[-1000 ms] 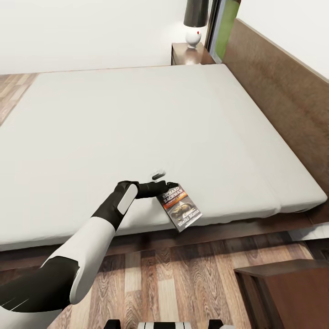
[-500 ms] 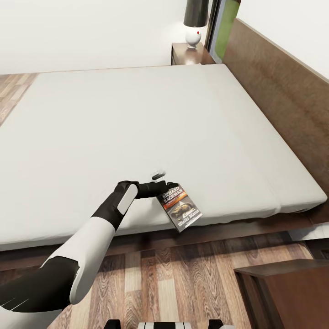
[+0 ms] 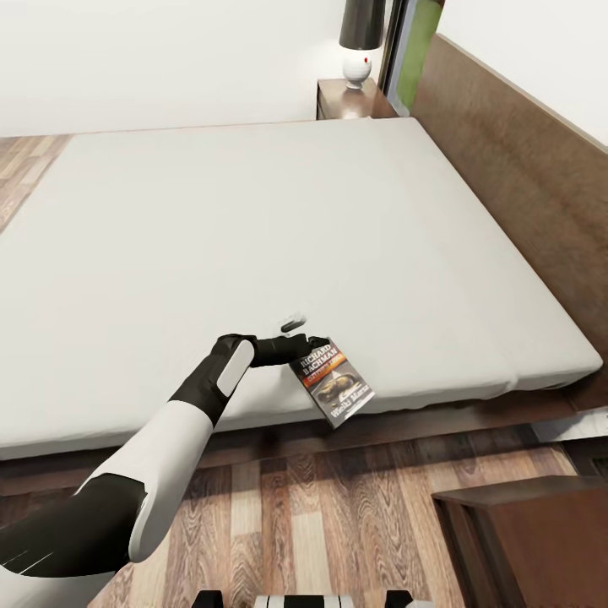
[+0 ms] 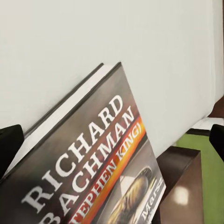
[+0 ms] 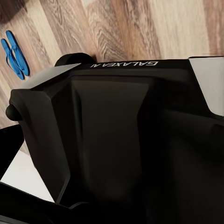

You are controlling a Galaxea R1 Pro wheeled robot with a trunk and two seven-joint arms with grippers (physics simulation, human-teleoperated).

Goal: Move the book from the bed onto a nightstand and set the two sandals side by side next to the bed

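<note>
The book (image 3: 333, 382) lies on the bed at its near edge, its lower end jutting over the edge, with the left gripper open around its top end. A nightstand (image 3: 540, 540) is seen at the near right corner and another (image 3: 350, 100), with a lamp (image 3: 361, 42) on it, at the far side. The two sandals (image 5: 15, 53) are seen lying side by side on the floor in the right wrist view, where the right gripper's state can't be told.

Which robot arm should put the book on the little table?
Probably the left. The left gripper is already open at the book, which still rests on the edge of the bed. A nightstand stands close by, at the lower right of the head view.
</note>
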